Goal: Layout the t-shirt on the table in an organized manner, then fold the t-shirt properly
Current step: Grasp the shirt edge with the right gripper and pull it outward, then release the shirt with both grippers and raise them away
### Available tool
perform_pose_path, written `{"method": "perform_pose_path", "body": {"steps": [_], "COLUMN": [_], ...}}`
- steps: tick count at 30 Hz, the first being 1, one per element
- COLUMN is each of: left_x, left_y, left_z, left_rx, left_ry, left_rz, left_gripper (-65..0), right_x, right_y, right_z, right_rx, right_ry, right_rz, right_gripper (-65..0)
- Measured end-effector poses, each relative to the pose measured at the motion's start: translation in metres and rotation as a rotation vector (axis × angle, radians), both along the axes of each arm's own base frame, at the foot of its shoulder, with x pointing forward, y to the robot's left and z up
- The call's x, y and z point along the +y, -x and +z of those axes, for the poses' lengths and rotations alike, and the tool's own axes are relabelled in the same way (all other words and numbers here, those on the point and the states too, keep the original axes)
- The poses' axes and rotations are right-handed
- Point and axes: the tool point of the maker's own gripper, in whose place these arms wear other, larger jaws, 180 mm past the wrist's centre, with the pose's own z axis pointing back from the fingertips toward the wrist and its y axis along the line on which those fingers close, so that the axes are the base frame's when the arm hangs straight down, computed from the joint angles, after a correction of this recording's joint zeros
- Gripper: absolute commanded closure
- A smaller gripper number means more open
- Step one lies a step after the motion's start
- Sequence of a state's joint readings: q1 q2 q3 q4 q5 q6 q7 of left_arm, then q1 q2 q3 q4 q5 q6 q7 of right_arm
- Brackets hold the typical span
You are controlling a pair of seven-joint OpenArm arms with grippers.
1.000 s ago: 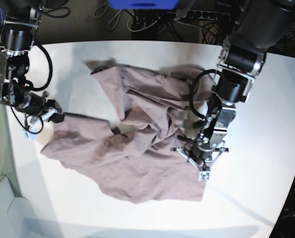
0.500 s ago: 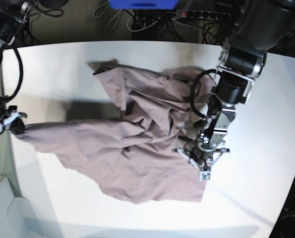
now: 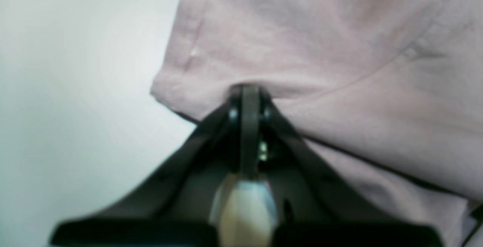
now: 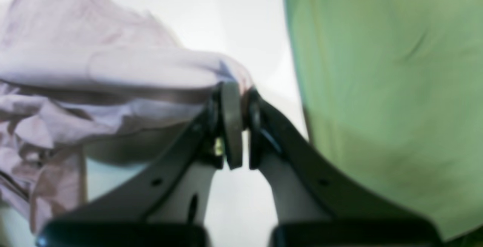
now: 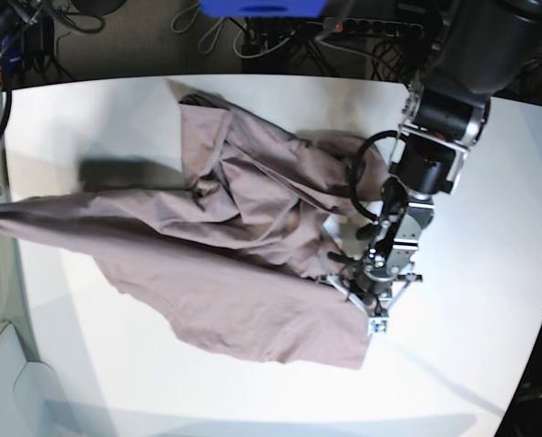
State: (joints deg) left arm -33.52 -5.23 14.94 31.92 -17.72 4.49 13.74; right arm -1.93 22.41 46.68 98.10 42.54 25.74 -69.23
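T-shirt (image 5: 225, 255) stretched across the white tabletop (image 5: 471, 346), left tool (image 3: 249, 92) pinching its hem at frame right, right tool (image 4: 236, 96) pinching its edge at far left.

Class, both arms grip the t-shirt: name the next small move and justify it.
Probably open the right end effector to let go of the edge: the t-shirt is already pulled taut to the far left, while the left end effector pins its other edge.
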Motion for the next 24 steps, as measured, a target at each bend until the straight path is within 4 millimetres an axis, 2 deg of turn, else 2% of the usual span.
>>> {"method": "perform_pose_path", "body": {"steps": [2,5,9,12,14,18,21,24], "left_x": [-0.002,-0.013,-0.038,-0.065,-0.075,-0.076,-0.077,-0.063], "left_y": [0.000,-0.005,-0.014,-0.002,0.015,0.048,0.061,0.066], "left_z": [0.004,0.023,0.071,0.097,0.095,0.067,0.052,0.041], "left_rx": [0.015,-0.016,-0.102,-0.137,-0.099,0.006,0.035,0.064], "left_ry": [0.009,0.026,0.066,0.109,0.126,0.116,0.125,0.138], "left_rz": [-0.004,-0.026,-0.086,-0.143,-0.173,-0.185,-0.182,-0.140], "left_gripper": [-0.2,-0.2,-0.2,-0.2,-0.2,-0.2,-0.2,-0.2], "right_x": [-0.003,-0.008,-0.012,-0.011,-0.013,-0.018,-0.028,-0.016], "right_y": [-0.005,-0.018,-0.019,-0.018,-0.018,-0.009,-0.001,-0.002], "right_z": [-0.014,-0.020,-0.033,-0.033,-0.031,-0.031,-0.012,0.004], "right_rx": [0.035,0.048,0.110,0.114,0.108,0.108,0.076,0.036], "right_ry": [-0.037,-0.075,-0.077,-0.077,-0.075,-0.072,-0.004,0.046], "right_rz": [-0.011,0.004,0.018,0.019,0.018,-0.005,-0.029,0.010], "right_gripper": [0.0,-1.7,-6.8,-12.9,-17.4,-24.4,-26.9,-27.9]}}
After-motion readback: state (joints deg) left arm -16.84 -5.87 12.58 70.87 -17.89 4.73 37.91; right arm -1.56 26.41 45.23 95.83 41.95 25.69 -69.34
